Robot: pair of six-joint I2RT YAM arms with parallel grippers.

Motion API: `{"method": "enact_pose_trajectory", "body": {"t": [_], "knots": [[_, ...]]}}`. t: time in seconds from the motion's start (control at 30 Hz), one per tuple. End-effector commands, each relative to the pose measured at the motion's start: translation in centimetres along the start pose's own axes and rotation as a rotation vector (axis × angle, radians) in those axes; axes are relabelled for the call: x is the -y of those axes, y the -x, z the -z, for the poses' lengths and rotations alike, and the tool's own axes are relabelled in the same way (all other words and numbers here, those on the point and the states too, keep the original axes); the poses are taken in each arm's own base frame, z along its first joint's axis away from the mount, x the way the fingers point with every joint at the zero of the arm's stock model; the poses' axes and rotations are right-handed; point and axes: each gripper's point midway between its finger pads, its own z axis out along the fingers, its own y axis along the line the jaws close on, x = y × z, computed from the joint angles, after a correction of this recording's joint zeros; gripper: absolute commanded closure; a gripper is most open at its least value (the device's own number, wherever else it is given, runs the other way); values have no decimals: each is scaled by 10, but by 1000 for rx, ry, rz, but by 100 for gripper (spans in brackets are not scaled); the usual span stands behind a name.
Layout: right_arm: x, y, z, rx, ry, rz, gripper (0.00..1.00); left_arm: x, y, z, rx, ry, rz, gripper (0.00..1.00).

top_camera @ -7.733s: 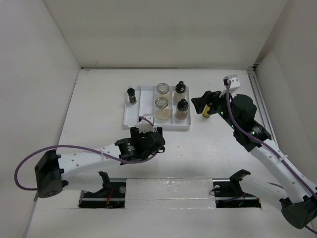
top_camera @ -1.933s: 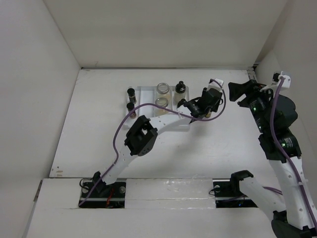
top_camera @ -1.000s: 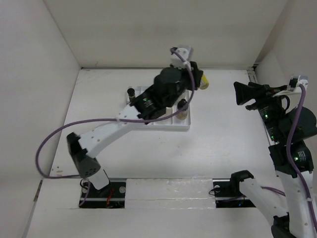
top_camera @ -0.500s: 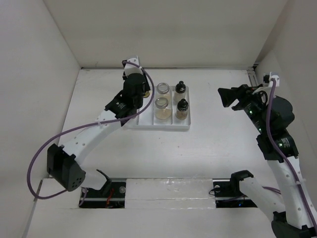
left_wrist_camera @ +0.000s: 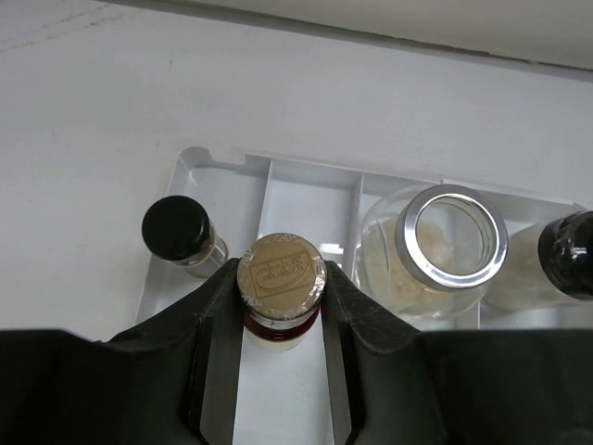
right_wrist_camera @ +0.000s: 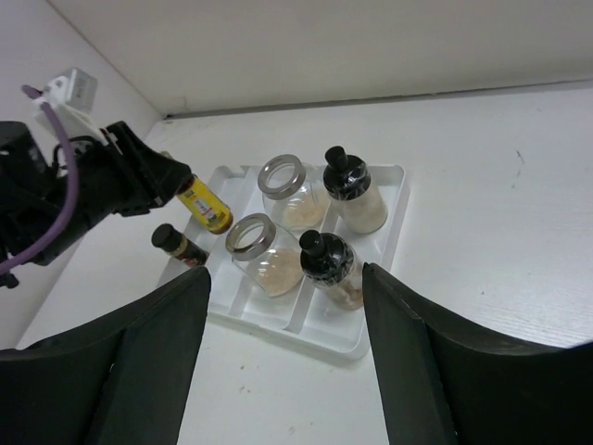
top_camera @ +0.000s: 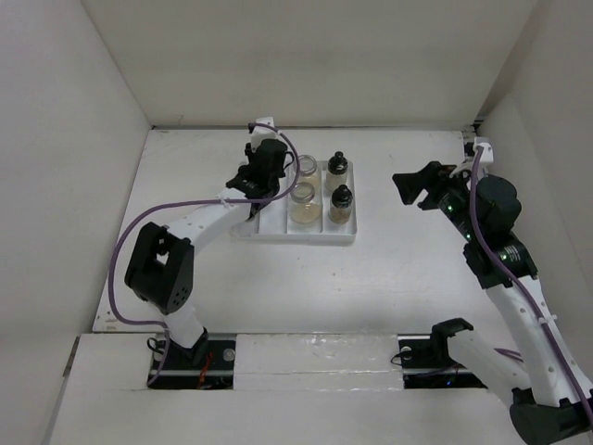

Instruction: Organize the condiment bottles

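Left tool [left_wrist_camera: 281,289] pinches the slim yellow bottle [left_wrist_camera: 281,269] over the second lane from the left of the white tray [left_wrist_camera: 310,185] — likely lining it up to stand there, black-capped bottle [left_wrist_camera: 175,227] at its 10 o'clock — right tool [top_camera: 413,191] spread, empty, well apart at 3 o'clock.

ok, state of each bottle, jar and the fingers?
Slim yellow gold-capped bottle: capped, held over white ridged tray.
Left fingers: shut on it.
Right fingers: open, empty.
Two wide clear glass jars: upright in tray, part-filled beige.
Two black-capped pale-filled bottles: capped, upright in tray.
Small black-capped glass bottle: capped, upright.
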Motion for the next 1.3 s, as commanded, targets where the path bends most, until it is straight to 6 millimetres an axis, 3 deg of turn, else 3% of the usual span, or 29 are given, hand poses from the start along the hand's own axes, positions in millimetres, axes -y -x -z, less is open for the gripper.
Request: {"method": "enact_pose_trajectory", "body": {"t": [0.0, 0.2, 0.4, 0.73, 0.87, 1.0, 1.07, 1.17, 1.27], "knots": [[-12, 16, 0, 72, 46, 8, 28, 25, 48, 0, 131, -71, 105, 82], [-13, 11, -4, 67, 35, 16, 28, 35, 17, -16, 75, -97, 108, 82], [-14, 8, -7, 59, 30, 24, 28, 35, 6, -23, 81, -99, 98, 82], [-16, 7, -7, 60, 28, 24, 28, 44, 29, -45, 142, -54, 50, 82], [-19, 5, -7, 56, 37, 24, 28, 37, 25, -64, 125, -28, 36, 81], [-16, 4, -9, 51, 24, 33, 28, 30, 28, -71, 122, -18, 40, 80], [-16, 4, -9, 51, 24, 33, 28, 28, 20, -72, 112, -15, 33, 80], [-16, 4, -9, 51, 24, 33, 28, 27, 16, -73, 108, -14, 40, 72], [-18, 0, -12, 39, 29, 33, 28, 26, 3, -73, 84, -17, 50, 58]]}}
